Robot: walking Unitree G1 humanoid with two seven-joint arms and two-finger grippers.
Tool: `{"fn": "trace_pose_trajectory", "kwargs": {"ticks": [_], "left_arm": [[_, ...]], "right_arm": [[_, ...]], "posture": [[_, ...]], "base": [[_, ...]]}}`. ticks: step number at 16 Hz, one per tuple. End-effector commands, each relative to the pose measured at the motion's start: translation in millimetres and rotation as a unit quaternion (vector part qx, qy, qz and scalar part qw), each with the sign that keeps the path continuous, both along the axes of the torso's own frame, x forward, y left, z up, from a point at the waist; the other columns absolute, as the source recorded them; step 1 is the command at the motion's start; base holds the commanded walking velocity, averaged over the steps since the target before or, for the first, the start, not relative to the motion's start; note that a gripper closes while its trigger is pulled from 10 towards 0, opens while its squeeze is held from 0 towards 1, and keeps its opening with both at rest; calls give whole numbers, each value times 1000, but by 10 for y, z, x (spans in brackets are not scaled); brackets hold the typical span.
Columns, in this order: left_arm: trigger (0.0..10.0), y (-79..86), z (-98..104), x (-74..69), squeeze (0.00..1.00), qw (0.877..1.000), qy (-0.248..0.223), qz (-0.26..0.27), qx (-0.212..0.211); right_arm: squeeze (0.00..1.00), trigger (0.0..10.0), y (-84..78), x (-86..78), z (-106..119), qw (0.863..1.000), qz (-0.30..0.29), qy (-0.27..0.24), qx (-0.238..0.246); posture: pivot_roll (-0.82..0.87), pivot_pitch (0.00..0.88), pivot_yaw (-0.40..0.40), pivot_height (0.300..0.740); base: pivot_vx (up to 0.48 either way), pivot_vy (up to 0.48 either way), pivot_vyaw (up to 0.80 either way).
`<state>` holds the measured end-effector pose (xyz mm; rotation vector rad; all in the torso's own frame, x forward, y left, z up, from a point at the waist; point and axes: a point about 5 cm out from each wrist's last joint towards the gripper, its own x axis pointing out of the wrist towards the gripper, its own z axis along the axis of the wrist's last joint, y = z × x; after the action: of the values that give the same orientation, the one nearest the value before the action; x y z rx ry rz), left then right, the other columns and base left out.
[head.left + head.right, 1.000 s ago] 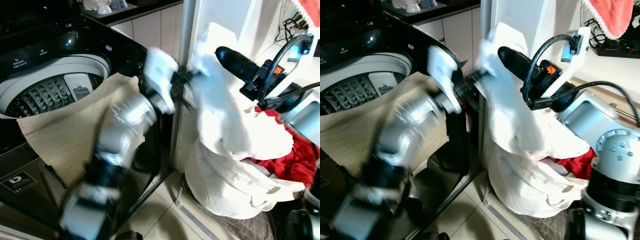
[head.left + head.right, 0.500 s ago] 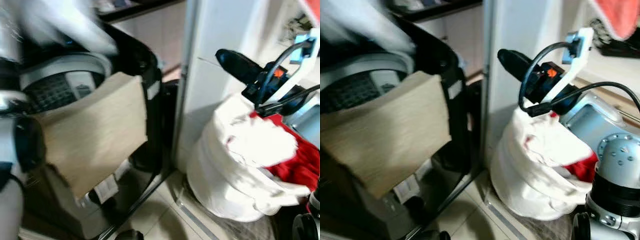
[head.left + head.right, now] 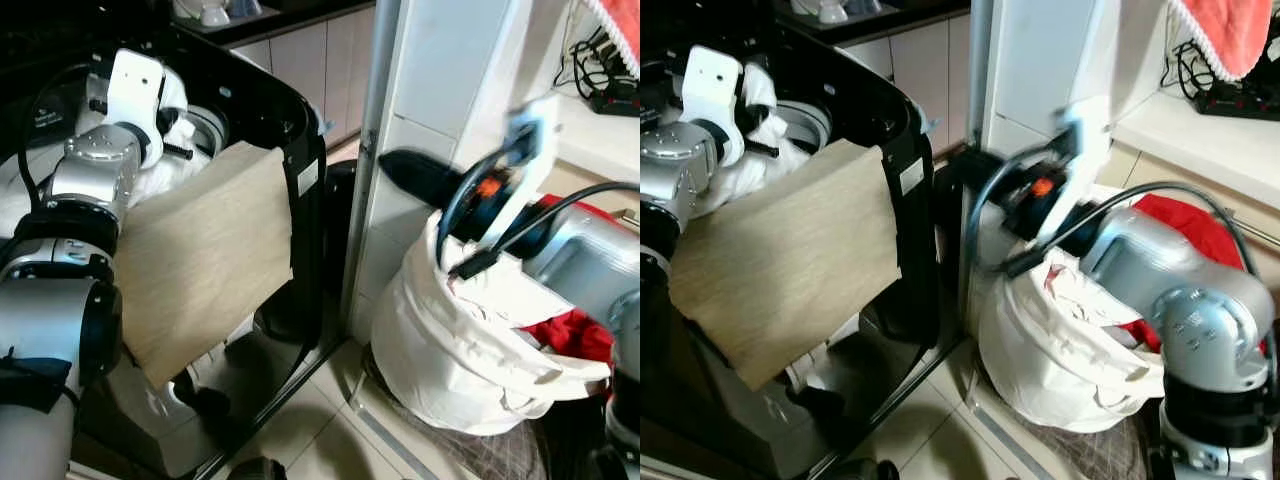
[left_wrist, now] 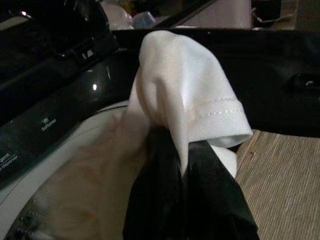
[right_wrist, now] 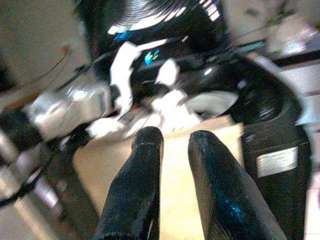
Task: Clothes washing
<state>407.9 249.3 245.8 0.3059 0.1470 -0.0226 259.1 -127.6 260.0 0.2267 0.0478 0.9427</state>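
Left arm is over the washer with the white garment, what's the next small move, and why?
Probably open the left gripper and let the white garment drop into the washer drum. The cloth is draped over the closed fingers right above the drum's opening. The beige cloth hangs over the front rim, so release well inside it.

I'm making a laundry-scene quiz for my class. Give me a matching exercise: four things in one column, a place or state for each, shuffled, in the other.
Things:
1. white garment
2. beige cloth
3. white bag
4. red clothing

Places or states:
A. draped over the washer's front
B. inside the bag
C. on the floor by the white pillar
D. gripped by the left gripper above the drum

Pairs: 1-D, 2-A, 3-C, 4-B
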Motion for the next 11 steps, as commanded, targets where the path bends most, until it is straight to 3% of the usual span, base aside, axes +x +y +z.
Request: {"fn": "trace_pose_trajectory", "kwargs": {"ticks": [1,2,3,8,11], "left_arm": [[10000,63,96,-5,0,1000,0,5,7],[10000,111,60,-20,0,1000,15,12,4],[10000,136,34,-30,1000,999,32,11,-2],[10000,168,-30,-60,1000,997,76,-4,-8],[10000,167,43,-44,1000,999,47,3,-1]], "right_arm": [[0,10000,73,-65,-22,999,25,-8,-26],[0,10000,106,-88,-61,998,37,-10,-41],[0,10000,119,-90,-81,998,39,-10,-48],[0,10000,109,-82,-108,997,42,-15,-61],[0,10000,35,-28,-139,998,13,-11,-66]], "posture": [[-164,0,54,740],[-163,0,53,740],[-162,0,51,740],[-158,0,52,740],[-163,0,55,740]], "base": [[0,0,0],[0,0,0],[0,0,0],[0,0,0],[0,0,0]]}}
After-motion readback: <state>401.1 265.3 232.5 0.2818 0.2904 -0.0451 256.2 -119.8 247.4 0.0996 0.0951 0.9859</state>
